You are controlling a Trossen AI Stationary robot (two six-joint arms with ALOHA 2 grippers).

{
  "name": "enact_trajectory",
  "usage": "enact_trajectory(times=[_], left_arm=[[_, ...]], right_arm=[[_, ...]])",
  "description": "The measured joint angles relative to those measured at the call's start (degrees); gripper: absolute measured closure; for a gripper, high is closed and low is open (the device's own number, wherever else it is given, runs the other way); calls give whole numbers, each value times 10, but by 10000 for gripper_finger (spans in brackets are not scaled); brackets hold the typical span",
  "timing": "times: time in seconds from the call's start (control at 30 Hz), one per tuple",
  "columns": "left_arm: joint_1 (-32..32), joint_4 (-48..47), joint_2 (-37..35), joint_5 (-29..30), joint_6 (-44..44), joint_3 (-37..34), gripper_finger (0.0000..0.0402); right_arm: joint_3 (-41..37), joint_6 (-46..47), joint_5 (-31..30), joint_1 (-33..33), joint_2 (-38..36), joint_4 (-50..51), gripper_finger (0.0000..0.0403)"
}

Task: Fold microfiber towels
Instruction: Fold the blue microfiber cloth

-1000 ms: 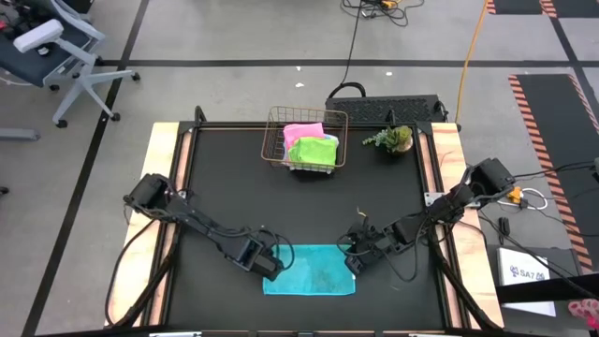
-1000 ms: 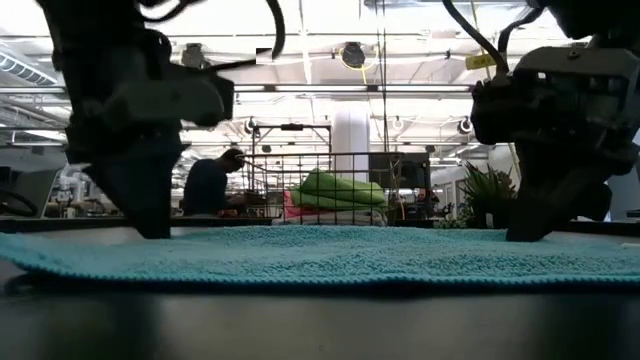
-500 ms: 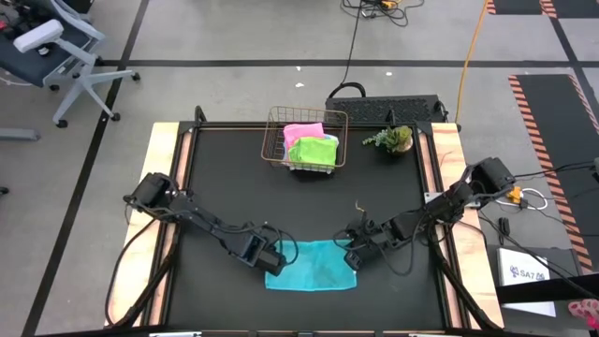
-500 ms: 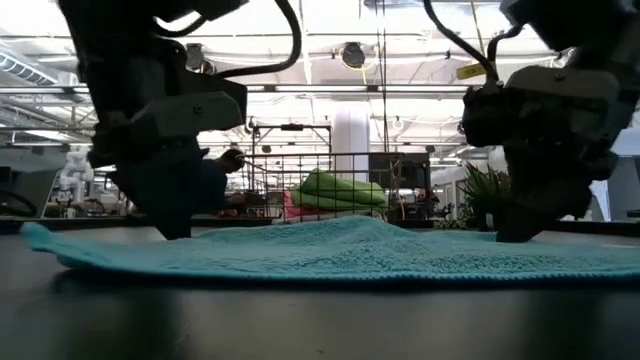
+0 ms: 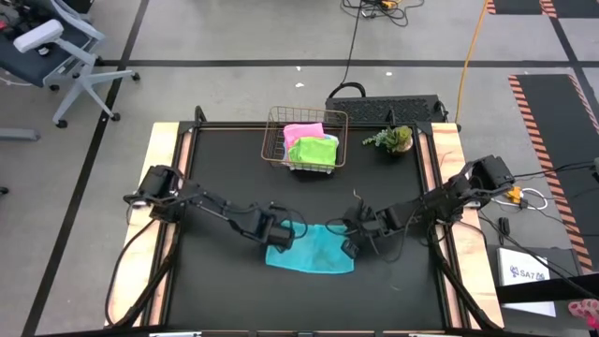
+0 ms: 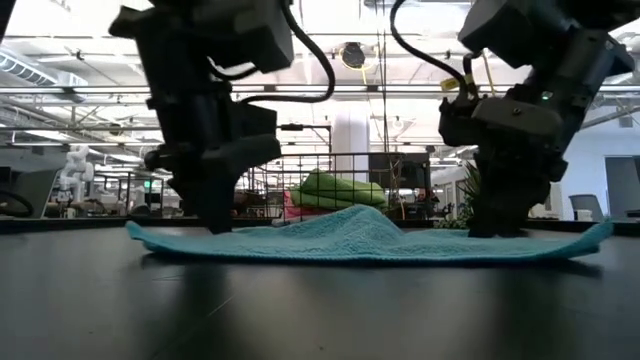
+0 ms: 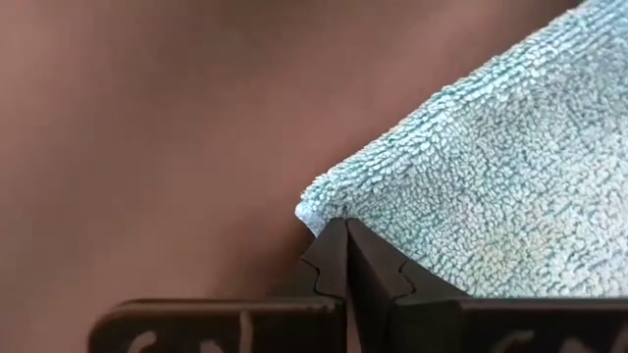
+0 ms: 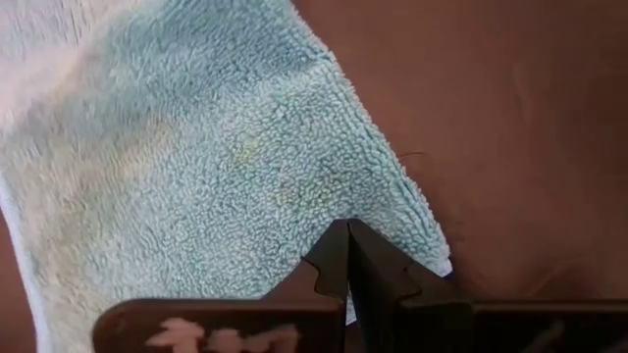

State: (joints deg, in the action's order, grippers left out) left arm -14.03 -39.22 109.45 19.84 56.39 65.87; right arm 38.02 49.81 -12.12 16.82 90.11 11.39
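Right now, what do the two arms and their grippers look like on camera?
Both arms are dark, slim and jointed, with black cables looping along them. The left gripper and right gripper each end in two flat black fingers with notched, stepped outer edges; white lettering shows on the bar behind them.

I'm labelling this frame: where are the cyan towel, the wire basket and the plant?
cyan towel (image 5: 314,251): high view, middle of the cloth.
wire basket (image 5: 270,140): high view, left wall.
plant (image 5: 393,139): high view, its leaves.
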Motion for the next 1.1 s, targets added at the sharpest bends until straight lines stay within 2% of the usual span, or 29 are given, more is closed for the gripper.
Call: enact_trajectory(times=[0.17, 0.33, 0.67, 0.87, 1.1], left_arm=[[22, 0, 0, -2, -19, 0, 389], [25, 7, 0, -7, -25, 0, 397], [27, 41, 1, -2, -33, 0, 389], [22, 54, -30, -12, -59, -3, 399], [21, 68, -89, 4, -83, -2, 382]], right_arm=[[0, -26, -3, -11, -4, 57, 403], [-1, -47, -5, -27, -18, 107, 403], [-3, -85, -16, -68, -76, 116, 403], [-4, -83, -13, -71, -133, 113, 403], [-2, -62, -11, -70, -199, 101, 403]])
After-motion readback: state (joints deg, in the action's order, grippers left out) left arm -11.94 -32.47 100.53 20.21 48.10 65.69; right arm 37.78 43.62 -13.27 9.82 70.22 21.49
